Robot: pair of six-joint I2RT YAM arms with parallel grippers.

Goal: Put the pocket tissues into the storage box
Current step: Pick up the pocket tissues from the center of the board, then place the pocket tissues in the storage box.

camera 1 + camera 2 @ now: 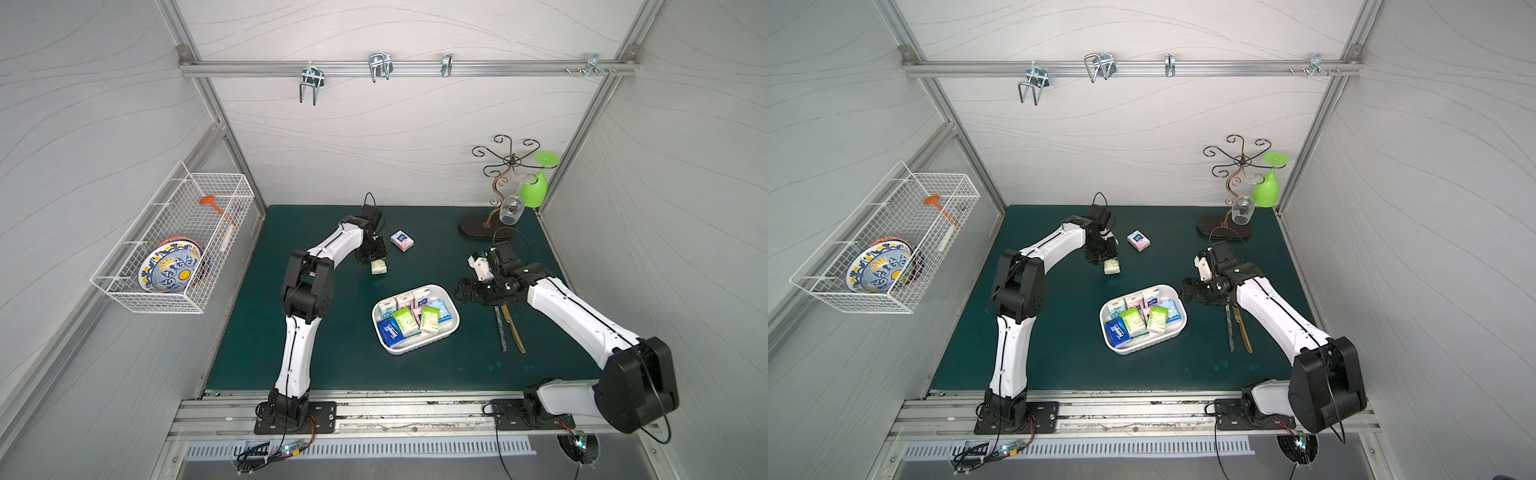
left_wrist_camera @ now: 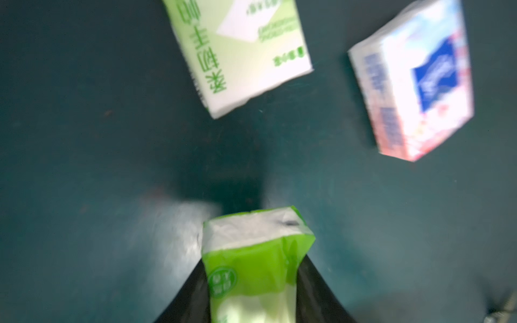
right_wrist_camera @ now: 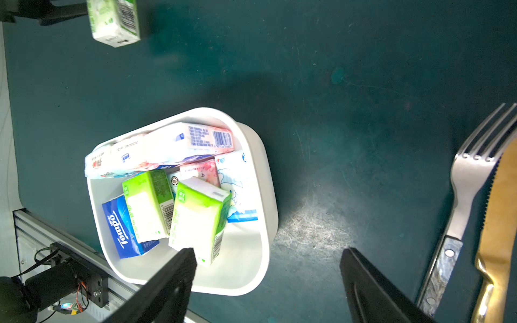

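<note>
My left gripper (image 2: 253, 282) is shut on a bright green pocket tissue packet (image 2: 251, 251), held off the green mat. Beyond it on the mat lie a pale green packet (image 2: 237, 53) and a pink-and-blue packet (image 2: 411, 81). In both top views the left gripper (image 1: 372, 262) (image 1: 1105, 263) points down at the back middle of the mat, and the pink packet (image 1: 402, 240) lies to its right. The white storage box (image 1: 415, 348) (image 1: 1142, 350) (image 3: 265, 195) holds several packets. My right gripper (image 1: 459, 293) (image 3: 268, 251) hovers open at the box's right end, nothing between its fingers.
A fork (image 3: 470, 179) and a gold knife (image 3: 500, 223) lie on the mat under the right arm. A scrolled metal stand (image 1: 503, 195) with a clear glass and a green glass (image 1: 536, 187) is at the back right. A wire basket (image 1: 174, 249) with a patterned plate hangs on the left wall.
</note>
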